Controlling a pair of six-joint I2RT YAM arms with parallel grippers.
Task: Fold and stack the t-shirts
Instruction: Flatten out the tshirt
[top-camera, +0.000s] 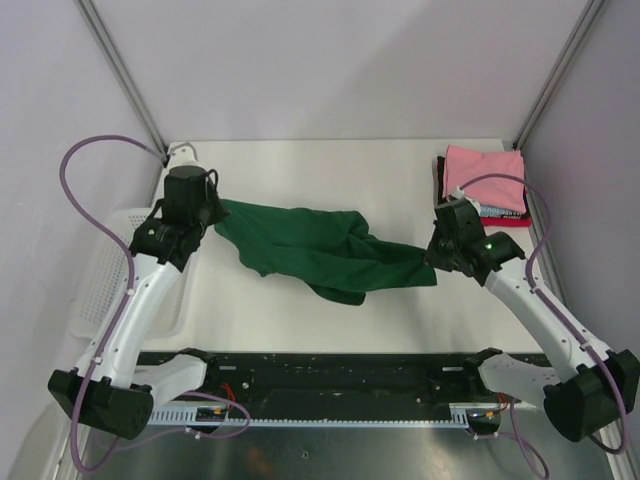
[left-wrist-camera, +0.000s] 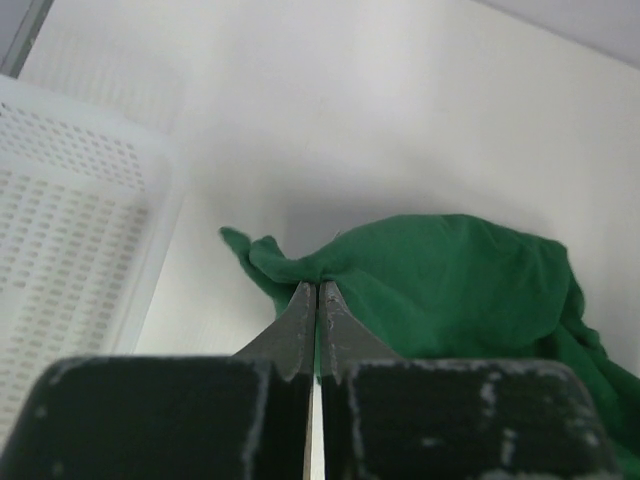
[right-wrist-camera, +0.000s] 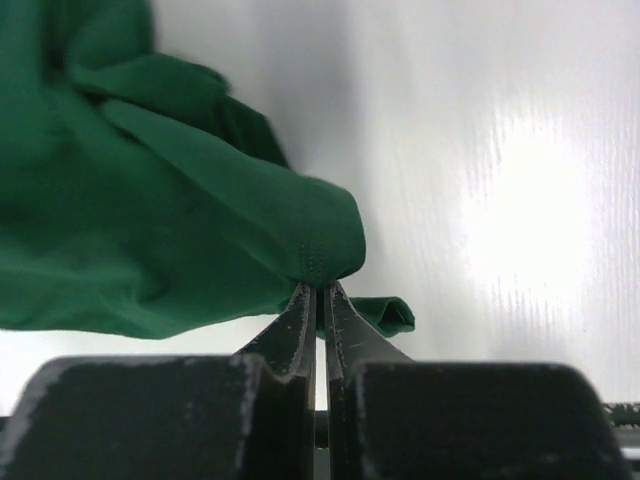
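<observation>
Just right of the white basket (top-camera: 105, 265), the left gripper (left-wrist-camera: 318, 288) has its jaws pinched shut on one end of the green t-shirt (top-camera: 310, 250). The shirt sags soft and floppy over the worktop (top-camera: 320, 170). The right gripper (right-wrist-camera: 318, 290) pinches the other end, maybe a hem; it is too bunched to tell. It looks light, so edges and corners are best to grab. The folded shirts (top-camera: 485, 170) sit far right of the basket.
</observation>
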